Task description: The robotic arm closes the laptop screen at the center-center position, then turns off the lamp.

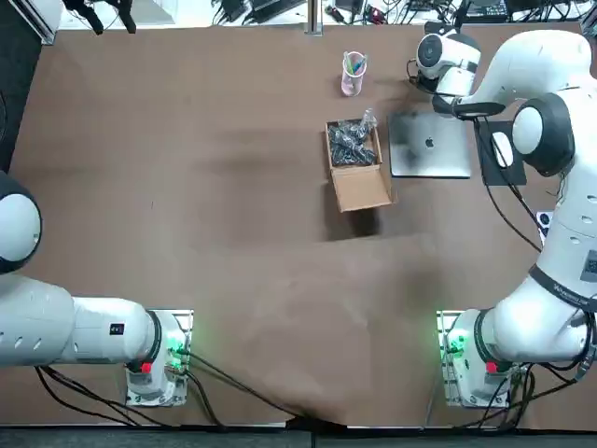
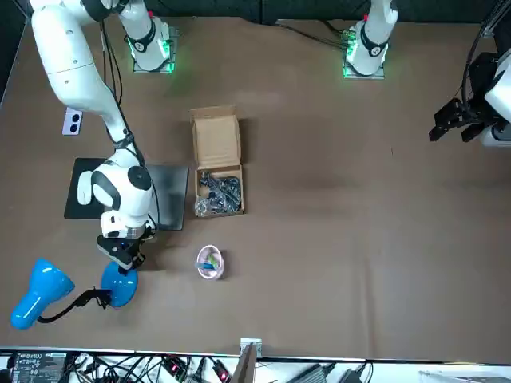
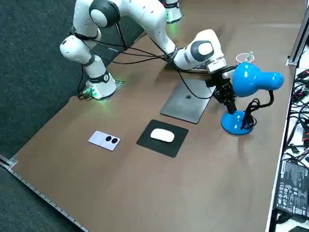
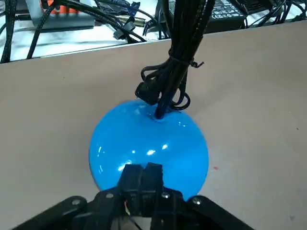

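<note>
Laptop (image 1: 429, 145) lid flat, upper right in top view. My pincer (image 4: 140, 173) closed, empty, tips at lamp base (image 4: 120, 141), lower left in front view. Base looks light, glossy: press straight down, don't grab.

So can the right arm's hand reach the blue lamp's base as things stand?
Probably yes: the right hand hangs just above the lamp base, fingers together, nothing in the way; the closed laptop lies clear to one side.

right gripper (image 4: 141, 168), pinched together over lamp (image 4: 148, 139) base, hides its near rim; overhead, right arm (image 1: 536, 131) covers lamp entirely
</note>
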`<action>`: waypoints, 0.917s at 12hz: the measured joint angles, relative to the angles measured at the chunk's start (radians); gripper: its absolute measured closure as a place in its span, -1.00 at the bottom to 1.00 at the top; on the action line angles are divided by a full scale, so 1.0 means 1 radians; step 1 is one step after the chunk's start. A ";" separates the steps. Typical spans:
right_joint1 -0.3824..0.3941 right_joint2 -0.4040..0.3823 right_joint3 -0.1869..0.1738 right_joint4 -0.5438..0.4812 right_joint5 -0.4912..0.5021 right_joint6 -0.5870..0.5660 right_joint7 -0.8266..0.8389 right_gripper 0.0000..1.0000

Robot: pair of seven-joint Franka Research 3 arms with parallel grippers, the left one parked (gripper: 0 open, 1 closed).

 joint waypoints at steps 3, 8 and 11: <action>-0.002 0.000 0.000 0.002 0.000 0.004 0.000 0.96; -0.009 0.001 0.000 0.008 0.000 0.017 0.000 0.96; -0.010 0.001 0.000 0.008 0.000 0.019 0.000 0.96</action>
